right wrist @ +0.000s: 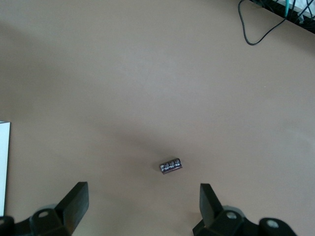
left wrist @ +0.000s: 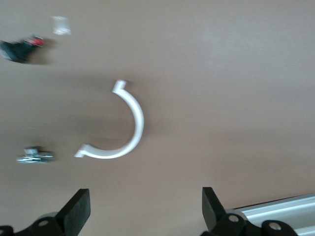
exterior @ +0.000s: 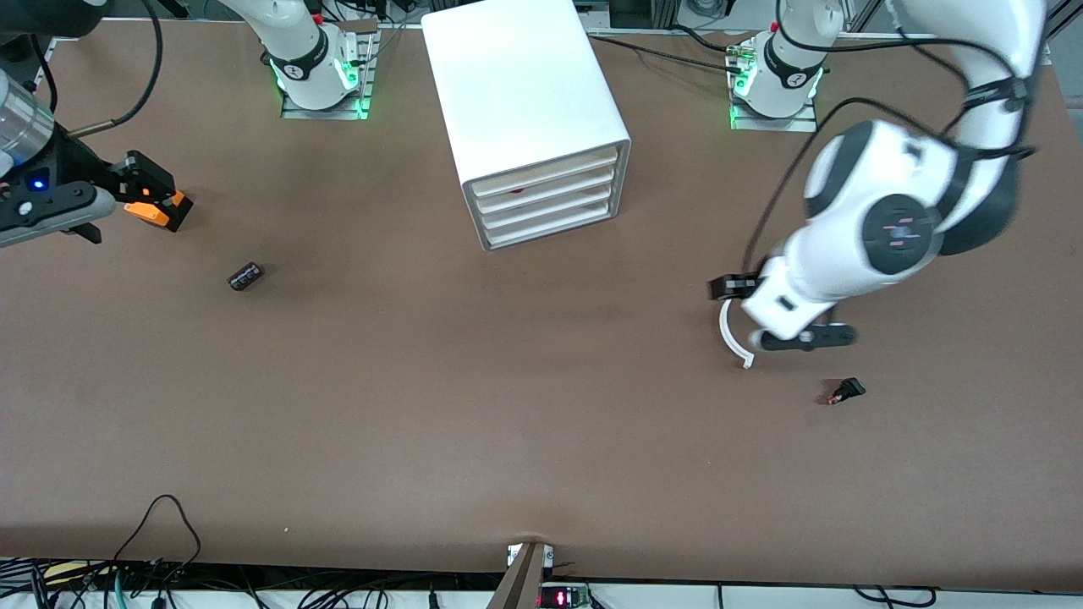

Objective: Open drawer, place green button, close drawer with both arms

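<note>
Both finger pairs: we see them spread wide and holding nothing. We judge neither arm has started a grasp.
Left gripper (left wrist: pixel 143 192): it hangs over the white curved plastic half-ring (left wrist: pixel 129 129), which lies flat on the brown table (exterior: pixel 525 406) toward the left arm's end.
Right gripper (right wrist: pixel 141 192): it hangs over bare table toward the right arm's end, and the black ribbed cylinder (right wrist: pixel 171 165) lies loose just ahead of its fingertips.
Left arm pose: we see it reach out from its base and fold sharply at the elbow, with the wrist turned down at the table.
Right arm pose: only its hand shows in the front view, high above the table. We read it as waiting.
Green-capped push button: we cannot find it in any view, and it may be hidden under the left arm.
White four-drawer cabinet (exterior: pixel 525 101): it stands between the two bases with every drawer front (exterior: pixel 546 199) pushed in, so we judge that opening one comes first.
Other parts: the small black-and-red part (exterior: pixel 846 391) lies nearer the front camera than the half-ring. A small metal piece (left wrist: pixel 34 156) lies near the half-ring.
</note>
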